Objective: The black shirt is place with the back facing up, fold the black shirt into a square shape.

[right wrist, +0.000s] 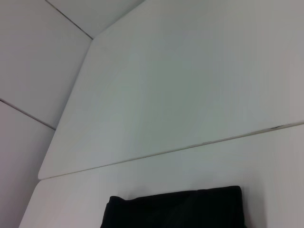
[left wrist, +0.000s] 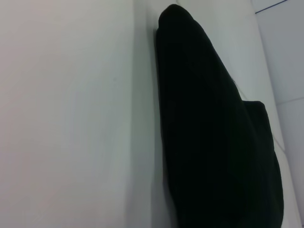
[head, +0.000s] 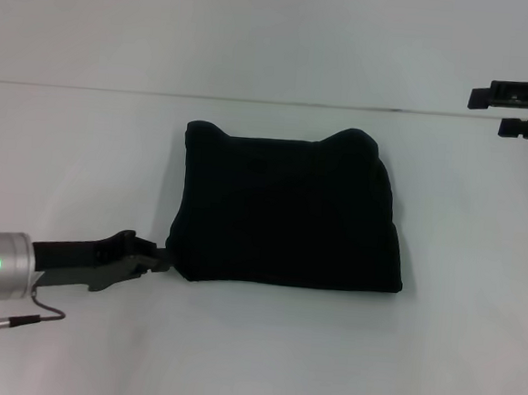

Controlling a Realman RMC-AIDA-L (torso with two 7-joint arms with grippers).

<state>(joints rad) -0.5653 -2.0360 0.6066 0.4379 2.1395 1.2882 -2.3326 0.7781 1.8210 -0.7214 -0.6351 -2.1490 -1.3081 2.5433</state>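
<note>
The black shirt (head: 288, 213) lies folded into a rough square in the middle of the white table (head: 251, 361), plain side up, with two small bumps at its far corners. The left gripper (head: 160, 258) sits low at the shirt's near left corner, its tips touching the cloth edge; its fingers are nearly closed. The right gripper (head: 527, 110) hangs well apart at the far right, fingers spread and holding nothing
</note>
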